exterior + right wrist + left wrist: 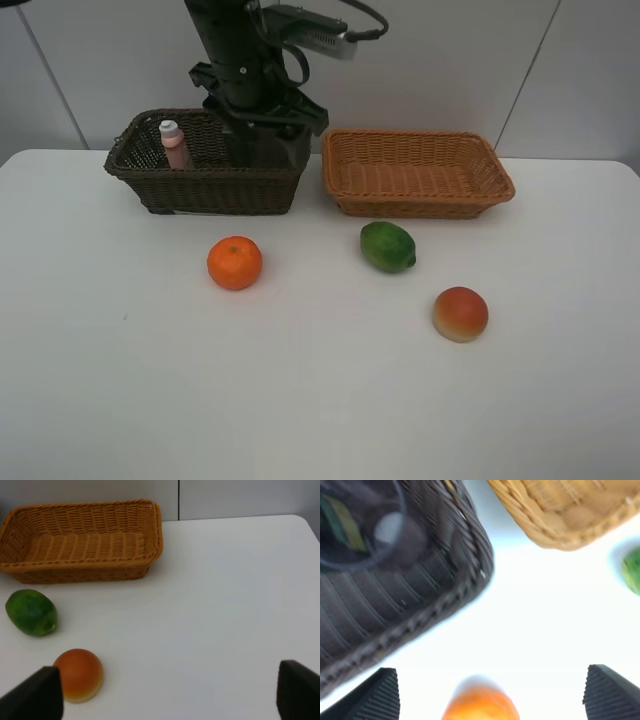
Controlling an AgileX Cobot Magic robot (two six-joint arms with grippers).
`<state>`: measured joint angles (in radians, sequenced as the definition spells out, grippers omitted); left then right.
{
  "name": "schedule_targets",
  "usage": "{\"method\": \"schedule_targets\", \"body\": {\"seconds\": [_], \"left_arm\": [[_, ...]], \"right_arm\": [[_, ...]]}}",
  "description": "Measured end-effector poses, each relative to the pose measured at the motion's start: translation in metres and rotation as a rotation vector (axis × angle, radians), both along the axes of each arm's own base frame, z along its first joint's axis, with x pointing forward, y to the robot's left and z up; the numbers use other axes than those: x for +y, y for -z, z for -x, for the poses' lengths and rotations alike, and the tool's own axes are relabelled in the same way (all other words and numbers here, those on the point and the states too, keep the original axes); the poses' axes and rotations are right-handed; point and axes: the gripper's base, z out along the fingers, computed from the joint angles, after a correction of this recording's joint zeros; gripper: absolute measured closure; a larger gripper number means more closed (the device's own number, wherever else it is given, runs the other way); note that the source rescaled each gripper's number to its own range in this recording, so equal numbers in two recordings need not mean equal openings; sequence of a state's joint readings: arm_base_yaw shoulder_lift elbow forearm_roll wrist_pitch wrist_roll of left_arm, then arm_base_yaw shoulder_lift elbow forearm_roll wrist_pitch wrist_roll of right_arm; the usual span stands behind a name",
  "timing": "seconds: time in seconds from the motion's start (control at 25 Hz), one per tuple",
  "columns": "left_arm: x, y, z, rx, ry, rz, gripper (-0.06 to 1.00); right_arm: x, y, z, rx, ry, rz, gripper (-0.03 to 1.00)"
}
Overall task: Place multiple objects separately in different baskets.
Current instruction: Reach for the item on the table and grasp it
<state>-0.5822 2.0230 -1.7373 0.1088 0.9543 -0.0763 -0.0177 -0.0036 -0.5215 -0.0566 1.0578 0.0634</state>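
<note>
The dark brown basket (205, 170) holds the pink white-capped bottle (175, 145). My left arm (250, 90) hangs over its right end. In the left wrist view my left gripper (492, 695) is open and empty, above the table just outside the dark basket (420, 595). Blurred inside that basket are the purple cup (395, 530) and a dark green shape, likely the pump bottle (342, 522). The orange (234, 262), green fruit (387, 246) and peach-like fruit (460, 313) lie on the table. The light tan basket (415, 172) is empty. My right gripper (167, 695) is open and empty.
The white table (320, 400) stretches wide in front of the fruits. A wall stands close behind both baskets. In the right wrist view the peach-like fruit (79, 674) and the green fruit (31, 612) lie short of the tan basket (80, 540).
</note>
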Motion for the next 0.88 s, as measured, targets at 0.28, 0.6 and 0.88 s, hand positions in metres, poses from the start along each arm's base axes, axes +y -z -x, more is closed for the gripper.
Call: {"method": "schedule_targets", "body": {"seconds": [0.28, 0.6, 0.88], "left_arm": [[0.019, 0.008, 0.033, 0.036, -0.025, -0.002, -0.04], [0.026, 0.009, 0.052, 0.052, -0.017, -0.011, -0.05], [0.043, 0.028, 0.055, 0.064, -0.168, 0.027, -0.05]], "right_arm": [[0.000, 0.000, 0.000, 0.000, 0.000, 0.000, 0.18], [0.000, 0.000, 0.000, 0.000, 0.000, 0.000, 0.18], [0.000, 0.000, 0.000, 0.000, 0.000, 0.000, 0.18]]}}
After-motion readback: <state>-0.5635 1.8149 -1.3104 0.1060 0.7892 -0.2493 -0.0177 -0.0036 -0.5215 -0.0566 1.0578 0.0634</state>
